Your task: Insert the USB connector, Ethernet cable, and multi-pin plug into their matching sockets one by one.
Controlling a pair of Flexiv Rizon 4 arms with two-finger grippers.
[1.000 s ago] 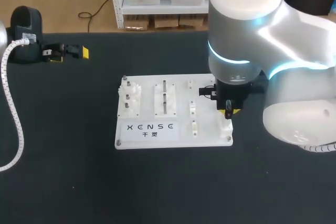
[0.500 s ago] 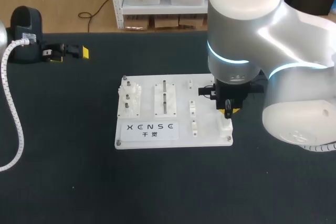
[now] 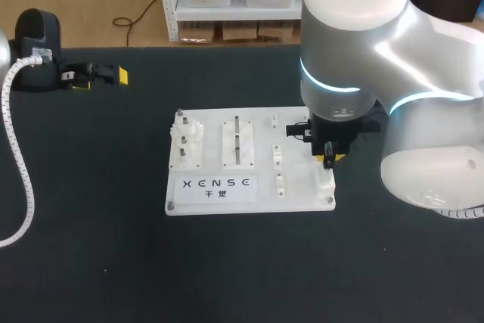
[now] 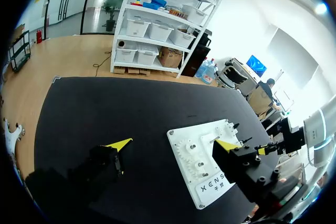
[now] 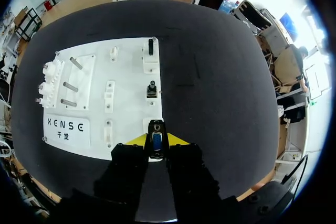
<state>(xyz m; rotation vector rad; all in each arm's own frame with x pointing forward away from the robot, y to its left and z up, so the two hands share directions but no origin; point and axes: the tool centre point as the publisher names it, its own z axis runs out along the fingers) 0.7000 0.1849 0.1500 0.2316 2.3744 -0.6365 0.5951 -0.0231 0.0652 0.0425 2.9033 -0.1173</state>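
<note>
Black table [image 3: 91,209], white board [image 3: 299,196], right pincer [image 5: 157,141] clamping USB connector [image 5: 156,134]

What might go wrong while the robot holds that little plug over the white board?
The plug in the right end effector hangs near the edge of the white board. If it comes down slightly crooked, it may jam or bend. Pushing near that edge might also slide the board.

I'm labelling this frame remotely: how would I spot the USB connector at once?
Find the white board on the black table. At its edge the right gripper pinches a black plug. Unlike the two black parts on the board ahead, it shows a blue face.
</note>
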